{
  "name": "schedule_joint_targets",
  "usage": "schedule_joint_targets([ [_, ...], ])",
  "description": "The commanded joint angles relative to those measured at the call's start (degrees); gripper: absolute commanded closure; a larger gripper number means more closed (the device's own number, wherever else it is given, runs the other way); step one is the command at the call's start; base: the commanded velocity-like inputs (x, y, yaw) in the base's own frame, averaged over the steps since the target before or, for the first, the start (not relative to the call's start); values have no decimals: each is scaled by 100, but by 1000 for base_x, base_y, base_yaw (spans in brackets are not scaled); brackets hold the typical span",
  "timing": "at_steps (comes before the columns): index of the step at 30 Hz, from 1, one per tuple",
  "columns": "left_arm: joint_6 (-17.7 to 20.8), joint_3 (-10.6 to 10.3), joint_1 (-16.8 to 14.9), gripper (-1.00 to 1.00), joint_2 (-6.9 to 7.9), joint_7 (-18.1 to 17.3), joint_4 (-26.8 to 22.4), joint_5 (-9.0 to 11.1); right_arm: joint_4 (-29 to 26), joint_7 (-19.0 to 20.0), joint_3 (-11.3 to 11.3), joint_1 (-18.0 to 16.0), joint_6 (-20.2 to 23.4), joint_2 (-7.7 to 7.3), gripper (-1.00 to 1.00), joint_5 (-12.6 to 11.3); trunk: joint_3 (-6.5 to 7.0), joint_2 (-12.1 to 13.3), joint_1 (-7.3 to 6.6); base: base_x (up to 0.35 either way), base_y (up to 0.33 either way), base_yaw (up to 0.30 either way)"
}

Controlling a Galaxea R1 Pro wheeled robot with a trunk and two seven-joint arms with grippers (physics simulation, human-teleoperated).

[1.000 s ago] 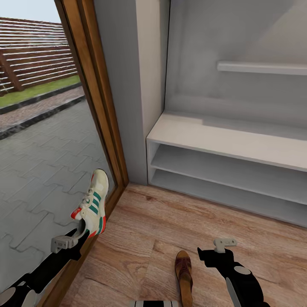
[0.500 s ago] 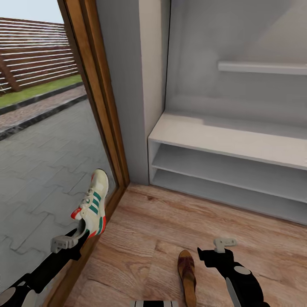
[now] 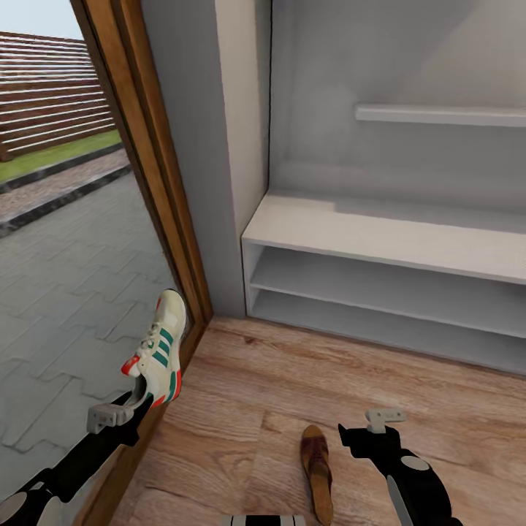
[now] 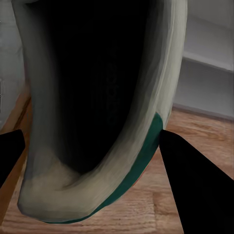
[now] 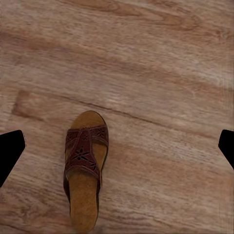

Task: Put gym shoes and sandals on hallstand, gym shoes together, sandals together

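Observation:
One gym shoe (image 3: 161, 349), cream with green stripes and a red-orange heel, hangs toe-up at the left with my left gripper (image 3: 140, 398) shut on its heel rim. The left wrist view looks into the gym shoe's dark opening (image 4: 97, 92), which sits between the left gripper's (image 4: 95, 168) fingers. One dark brown sandal (image 3: 316, 465) lies on the corridor floor (image 3: 277, 380) just left of my right gripper (image 3: 381, 422). That right gripper (image 5: 117, 146) hovers open above the floor, with the sandal (image 5: 84, 165) below and slightly to one side. The white hallstand (image 3: 380, 237) stands ahead with its top and both shelves bare.
A brown wooden door frame (image 3: 150, 183) with glass onto a paved yard runs along the left, close to the held shoe. A grey wall pillar (image 3: 219, 146) meets the hallstand's left end. A thin floating wall shelf (image 3: 438, 115) hangs above the hallstand.
The whole picture has shifted a little leftward, so the camera has moved. Both arms and the held shoe keep their places relative to me; the sandal has shifted slightly in view.

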Motion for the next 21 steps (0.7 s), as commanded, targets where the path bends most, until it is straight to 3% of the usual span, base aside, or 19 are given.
schedule_joint_targets([
  [1,58,5,-3,100,0,-36,-2,59,-7,-3,3,-2,31,0,-100,9,-4,-2,-1,0,150,-6],
  [7,58,5,-3,100,0,-38,-4,59,-8,-3,3,-2,31,0,-100,9,-4,-2,-1,0,141,-2],
  [21,58,7,-3,100,0,-29,-5,59,-10,-4,3,-2,31,0,-100,9,-4,-2,-1,-73,9,0],
])
